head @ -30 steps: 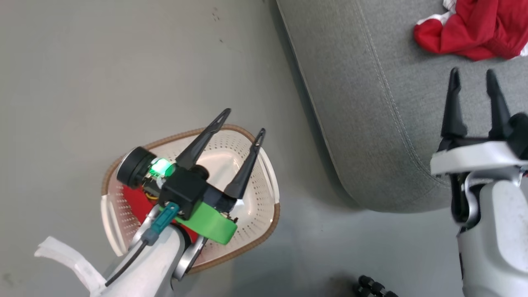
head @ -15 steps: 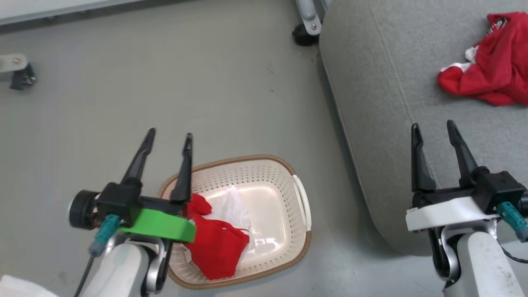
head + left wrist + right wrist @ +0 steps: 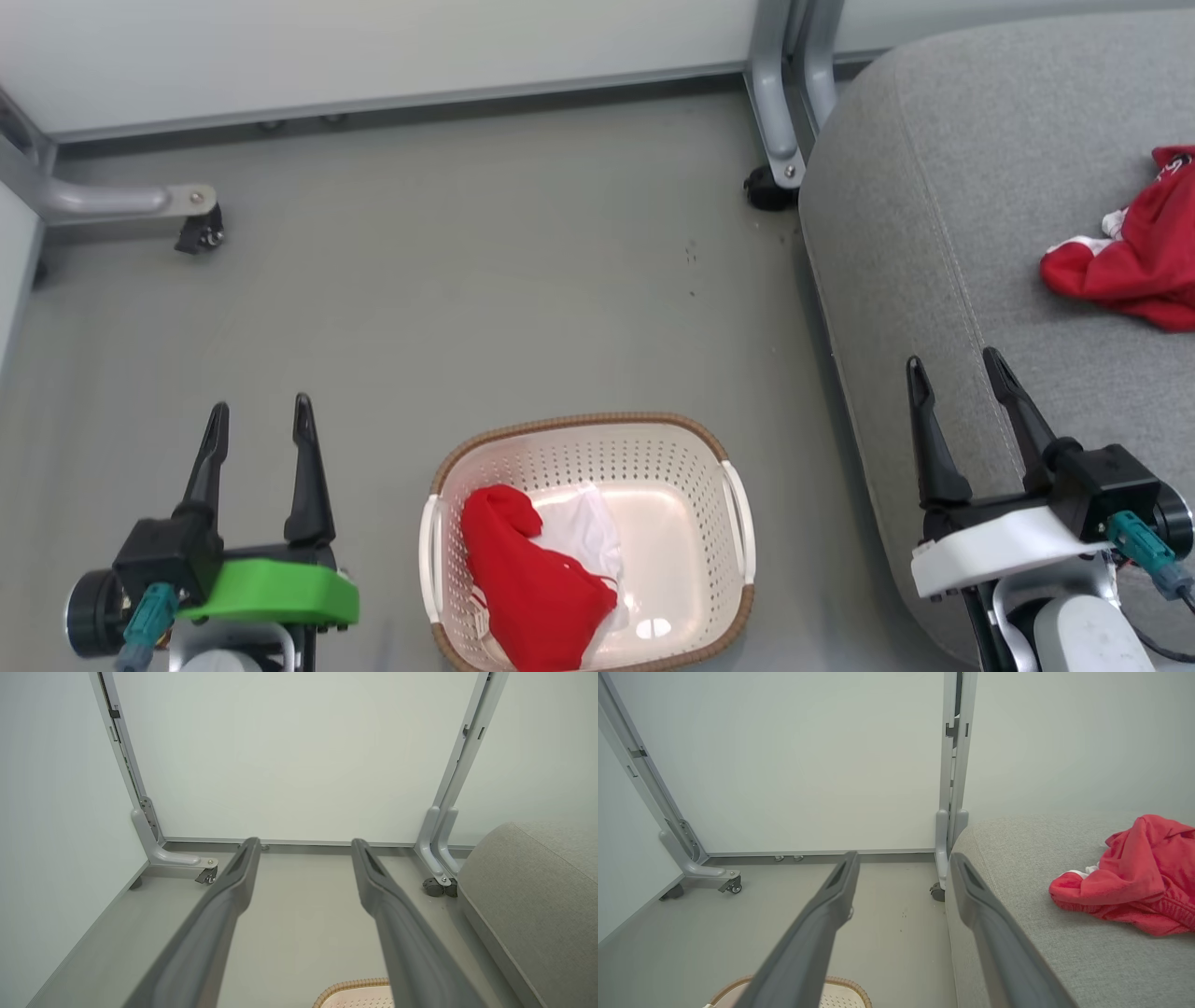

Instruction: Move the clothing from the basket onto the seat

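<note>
My left gripper (image 3: pixel 260 407) has its fingers parted with nothing between them. It hangs above the floor (image 3: pixel 485 280), left of the basket (image 3: pixel 579 425) and clear of its rim. My right gripper (image 3: pixel 951 359) is likewise spread and empty, over the near edge of the seat (image 3: pixel 934 215).

One red garment (image 3: pixel 537 593) lies crumpled in the basket's left half, with a white panel (image 3: pixel 586 530) showing at its upper right. The basket is cream and perforated, with a brown rim and white side handles. It stands on the floor just beside the seat. A second red garment (image 3: pixel 1134 271), white at its folds, is heaped on the grey seat, well apart from the basket.

Half a second ago my left fingers overlapped the basket's left rim, next to the garment. Now they stand apart from it. The head camera has also lifted, bringing the wall frame's castors (image 3: pixel 198 233) into view.
</note>
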Controlling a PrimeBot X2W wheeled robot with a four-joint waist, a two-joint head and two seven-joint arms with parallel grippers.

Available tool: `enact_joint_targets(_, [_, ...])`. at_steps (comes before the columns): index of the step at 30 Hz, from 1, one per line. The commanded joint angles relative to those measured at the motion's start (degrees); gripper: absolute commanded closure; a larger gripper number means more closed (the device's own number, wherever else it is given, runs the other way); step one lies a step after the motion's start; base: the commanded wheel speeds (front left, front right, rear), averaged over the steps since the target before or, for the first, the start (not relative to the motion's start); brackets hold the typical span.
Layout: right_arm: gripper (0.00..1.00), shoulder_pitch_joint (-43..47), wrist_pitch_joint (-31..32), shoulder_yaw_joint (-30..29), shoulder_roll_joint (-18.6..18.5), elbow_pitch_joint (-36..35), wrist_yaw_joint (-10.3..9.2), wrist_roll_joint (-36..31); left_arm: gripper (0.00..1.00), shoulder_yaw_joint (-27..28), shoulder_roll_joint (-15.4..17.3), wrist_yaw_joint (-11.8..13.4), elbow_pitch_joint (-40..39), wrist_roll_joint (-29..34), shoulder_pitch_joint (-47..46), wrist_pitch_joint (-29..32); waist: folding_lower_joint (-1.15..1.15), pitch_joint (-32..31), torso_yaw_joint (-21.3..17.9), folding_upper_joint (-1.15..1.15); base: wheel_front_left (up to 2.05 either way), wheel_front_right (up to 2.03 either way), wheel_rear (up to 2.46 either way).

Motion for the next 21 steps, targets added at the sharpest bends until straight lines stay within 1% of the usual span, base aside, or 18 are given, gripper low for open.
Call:
enact_joint_targets(1, [0.00,1.3,0.5,0.1,-0.2,-0.4,-0.04,0.2,0.00,0.7,-0.3,-0.5,0.1,0.9,1.6,0.0,0.00,-2.7,1.3,0.00,0.00,0.00,0.00])
enact_joint_targets(10, [0.00,6.3,3.1,1.0,-0.2,-1.3,-0.04,1.0,0.00,2.5,-1.7,-2.0,0.9,2.5,7.3,0.0,0.00,-7.3,0.5,0.00,0.00,0.00,0.00])
enact_joint_targets(21, [0.00,9.1,4.5,1.6,-0.2,-2.9,-0.04,1.6,0.00,3.3,-2.4,-3.6,2.1,3.9,9.8,0.0,0.00,-9.1,-0.2,0.00,0.00,0.00,0.00])
